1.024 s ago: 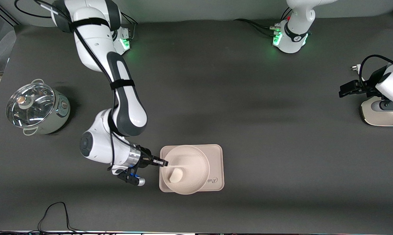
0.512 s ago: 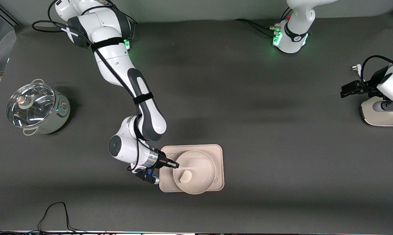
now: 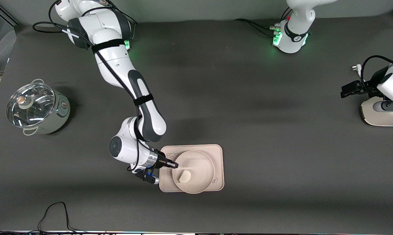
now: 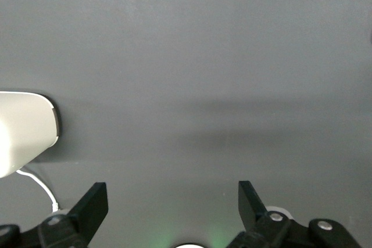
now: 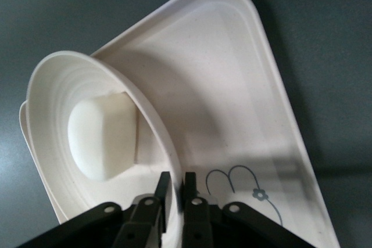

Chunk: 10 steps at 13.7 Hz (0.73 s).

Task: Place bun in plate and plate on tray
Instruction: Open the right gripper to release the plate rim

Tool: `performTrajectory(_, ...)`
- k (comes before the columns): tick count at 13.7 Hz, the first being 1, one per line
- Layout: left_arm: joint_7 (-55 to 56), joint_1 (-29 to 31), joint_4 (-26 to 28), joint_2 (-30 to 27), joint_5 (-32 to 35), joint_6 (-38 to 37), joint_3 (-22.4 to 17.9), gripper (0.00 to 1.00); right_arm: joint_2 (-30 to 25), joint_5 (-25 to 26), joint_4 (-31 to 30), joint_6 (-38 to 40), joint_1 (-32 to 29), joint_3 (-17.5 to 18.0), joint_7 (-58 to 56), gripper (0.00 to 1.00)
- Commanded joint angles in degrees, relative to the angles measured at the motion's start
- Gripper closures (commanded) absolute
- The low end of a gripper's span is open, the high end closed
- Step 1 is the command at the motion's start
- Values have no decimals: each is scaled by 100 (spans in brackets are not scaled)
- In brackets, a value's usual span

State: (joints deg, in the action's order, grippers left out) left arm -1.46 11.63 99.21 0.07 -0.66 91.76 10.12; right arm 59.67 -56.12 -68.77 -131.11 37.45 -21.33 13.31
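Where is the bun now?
The bun lies in the plate, which the right gripper holds by its rim over the tray.

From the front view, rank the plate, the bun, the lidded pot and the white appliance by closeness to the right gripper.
1. The plate: the right gripper is shut on its rim, over the tray.
2. The bun: in the plate, just past the fingers.
3. The lidded pot: at the right arm's end of the table.
4. The white appliance: at the left arm's end, under the waiting left gripper.
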Motion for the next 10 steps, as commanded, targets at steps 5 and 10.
performTrajectory(5,31,-204,37,-16,84,35,-10,0,-560,108,-153,654,-45,-204,-145,0)
performTrajectory(10,31,-266,81,-16,84,35,-10,0,-1764,2486,-233,2078,43,-627,-162,0)
